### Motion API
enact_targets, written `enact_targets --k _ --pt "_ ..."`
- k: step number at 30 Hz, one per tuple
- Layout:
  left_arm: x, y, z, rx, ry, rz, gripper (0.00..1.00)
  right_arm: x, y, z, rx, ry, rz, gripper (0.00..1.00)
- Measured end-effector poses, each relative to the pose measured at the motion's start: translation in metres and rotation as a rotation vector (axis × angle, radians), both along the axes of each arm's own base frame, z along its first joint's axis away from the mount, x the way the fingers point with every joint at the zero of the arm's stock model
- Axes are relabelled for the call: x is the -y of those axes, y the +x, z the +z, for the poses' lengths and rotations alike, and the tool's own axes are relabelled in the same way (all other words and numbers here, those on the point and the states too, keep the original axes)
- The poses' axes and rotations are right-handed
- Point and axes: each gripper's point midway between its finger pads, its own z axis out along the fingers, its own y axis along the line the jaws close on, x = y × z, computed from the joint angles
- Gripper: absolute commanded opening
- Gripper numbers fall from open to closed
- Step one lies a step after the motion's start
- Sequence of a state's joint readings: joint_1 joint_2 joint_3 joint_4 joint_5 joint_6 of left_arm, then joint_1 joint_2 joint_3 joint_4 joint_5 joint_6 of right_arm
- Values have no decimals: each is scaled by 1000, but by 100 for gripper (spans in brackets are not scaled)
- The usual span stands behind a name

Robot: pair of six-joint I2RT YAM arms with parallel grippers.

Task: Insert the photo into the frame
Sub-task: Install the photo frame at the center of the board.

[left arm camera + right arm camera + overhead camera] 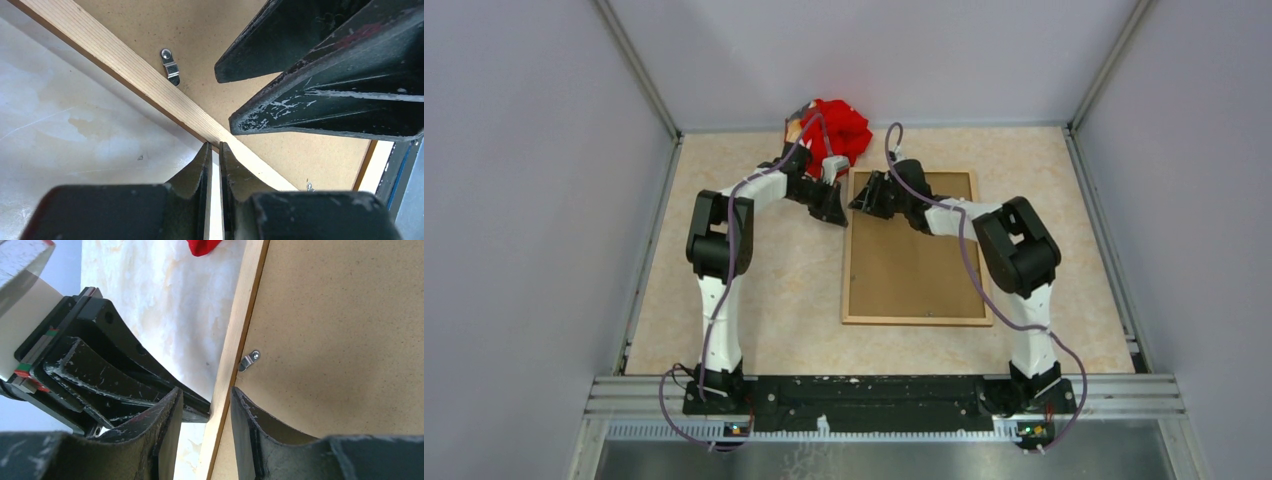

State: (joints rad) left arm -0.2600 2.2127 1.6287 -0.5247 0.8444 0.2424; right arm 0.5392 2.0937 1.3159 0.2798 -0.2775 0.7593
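Arms: 2, namely the left arm (721, 300) and the right arm (1029, 330).
Grippers: 2, the left gripper (832, 210) and the right gripper (865, 196). Each has 2 fingers (192, 172), so 4 fingers in all.
Cabling: 2 purple cables (890, 137), one per arm.
Flat goods: 1 frame (914, 320) and 1 backing board (914, 265) inside it.
Soft goods: 1 red cloth (839, 130), at 12 o'clock on the table (764, 300); tables, 1.
Hardware: 2 metal clips (170, 65) in the left wrist view, the second cut off at 5 o'clock. The right wrist view shows 1. Whether any of these is the same clip cannot be told.
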Motion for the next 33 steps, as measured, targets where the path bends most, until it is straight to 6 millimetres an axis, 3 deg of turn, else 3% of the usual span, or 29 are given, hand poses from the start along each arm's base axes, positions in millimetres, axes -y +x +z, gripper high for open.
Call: enact_targets --k 6,12,18,27,33 --pt "0 -1 0 -3 1 0 15 0 -1 -1 -6 1 4 40" --pt "0 -1 0 -3 0 0 15 -1 1 -19 -36 -19 3 40" --pt "0 -1 0 -3 0 0 15 -8 12 -20 -28 -12 3 39" --pt "0 -1 -1 -4 0 -1 15 -8 13 -21 -47 -8 12 37" --pt "0 -1 0 -3 0 0 15 -10 18 -17 -42 9 16 44"
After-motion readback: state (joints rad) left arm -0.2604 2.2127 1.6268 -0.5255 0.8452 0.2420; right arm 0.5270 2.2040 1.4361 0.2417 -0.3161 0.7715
